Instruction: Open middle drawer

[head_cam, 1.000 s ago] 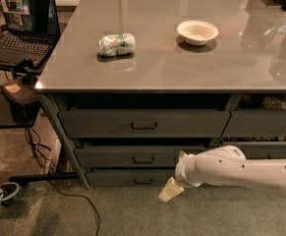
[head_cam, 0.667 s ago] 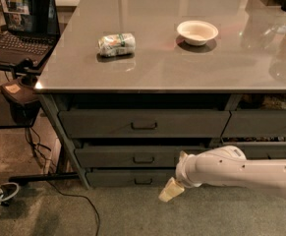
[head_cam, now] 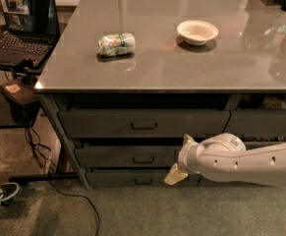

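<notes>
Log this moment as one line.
middle drawer: not pulled out | handle: untouched | gripper: right of handle, apart from it, jaws open

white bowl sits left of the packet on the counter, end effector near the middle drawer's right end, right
Not quite: the camera view shows the white bowl right of the packet on the counter. The end effector is near the middle drawer's right end.
</notes>
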You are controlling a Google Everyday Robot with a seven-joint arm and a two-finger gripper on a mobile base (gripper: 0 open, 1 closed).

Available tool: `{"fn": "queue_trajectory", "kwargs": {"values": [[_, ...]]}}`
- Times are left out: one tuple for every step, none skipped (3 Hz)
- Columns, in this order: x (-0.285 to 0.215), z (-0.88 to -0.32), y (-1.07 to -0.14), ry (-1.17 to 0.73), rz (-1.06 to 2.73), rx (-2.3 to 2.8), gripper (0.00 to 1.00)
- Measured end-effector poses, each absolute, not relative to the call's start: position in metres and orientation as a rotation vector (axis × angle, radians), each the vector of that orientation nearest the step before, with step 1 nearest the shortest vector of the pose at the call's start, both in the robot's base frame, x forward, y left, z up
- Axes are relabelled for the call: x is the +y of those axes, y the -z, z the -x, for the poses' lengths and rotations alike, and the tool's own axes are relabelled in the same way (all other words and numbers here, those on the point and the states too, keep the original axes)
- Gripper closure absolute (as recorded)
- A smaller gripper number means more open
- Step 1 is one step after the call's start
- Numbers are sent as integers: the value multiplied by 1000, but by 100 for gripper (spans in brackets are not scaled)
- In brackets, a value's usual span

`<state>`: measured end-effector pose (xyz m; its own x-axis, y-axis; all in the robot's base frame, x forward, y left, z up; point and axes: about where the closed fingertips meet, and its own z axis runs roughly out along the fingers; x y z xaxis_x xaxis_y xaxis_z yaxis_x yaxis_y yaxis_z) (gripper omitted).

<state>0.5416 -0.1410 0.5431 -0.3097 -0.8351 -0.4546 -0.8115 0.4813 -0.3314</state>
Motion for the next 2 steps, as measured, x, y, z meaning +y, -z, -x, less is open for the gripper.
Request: {"fn": "queue_trajectory", "kwargs": {"values": [[-141,-541,-543,53,1355,2155,0],[-163,-565,-518,103,1362,2176,0]]}}
